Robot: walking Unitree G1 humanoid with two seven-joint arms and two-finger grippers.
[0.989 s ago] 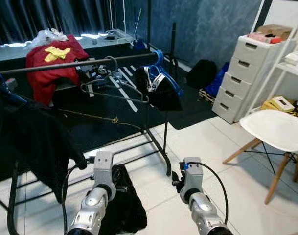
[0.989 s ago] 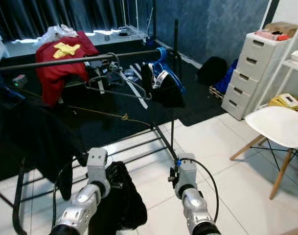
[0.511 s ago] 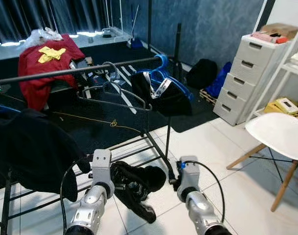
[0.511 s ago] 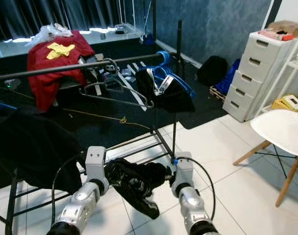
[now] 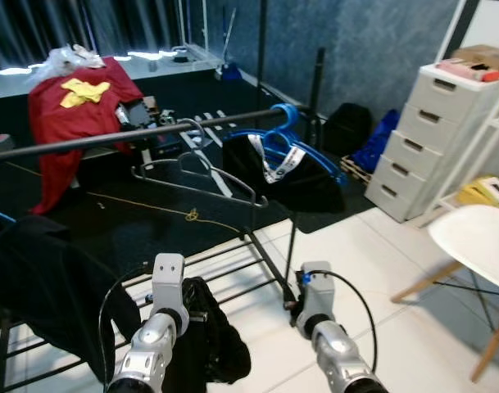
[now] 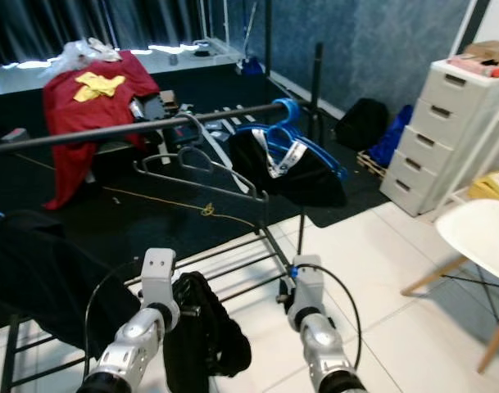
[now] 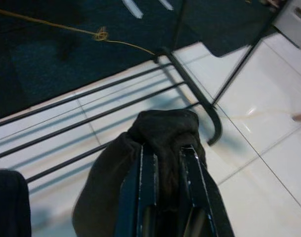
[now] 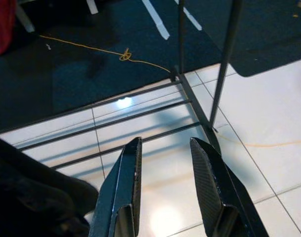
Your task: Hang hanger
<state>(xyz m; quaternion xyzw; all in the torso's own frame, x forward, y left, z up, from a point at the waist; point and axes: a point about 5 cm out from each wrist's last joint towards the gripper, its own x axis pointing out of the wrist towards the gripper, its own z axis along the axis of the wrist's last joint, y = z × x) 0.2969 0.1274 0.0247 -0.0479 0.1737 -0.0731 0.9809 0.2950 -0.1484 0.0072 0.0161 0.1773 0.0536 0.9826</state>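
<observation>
A black garment is clamped between the fingers of the left gripper; soft, matte cloth is bunched over the fingertips and hangs in limp folds below the left arm, low over the pale glossy tiles; whether a hanger lies inside the cloth cannot be told. The right gripper is held with its fingers apart and nothing between them; an edge of the same dark cloth is seen just beside it in the right wrist view.

The rail, a thin dark metal bar, is set above and ahead of both grippers; its long axis runs across the view from left to right, ending at an upright post. An empty grey wire hanger is hooked near the middle of the rail; beside it, toward the right end, blue hangers carry a black item with a white strap. A further dark garment is draped at the rail's left.

The free stretch of rail left of the wire hanger is judged nearer the left arm, which bears the load; the coming move is judged to be a lift up and forward to that stretch. The rack's base bars are slim, round and dark, set a little above the tiles.
</observation>
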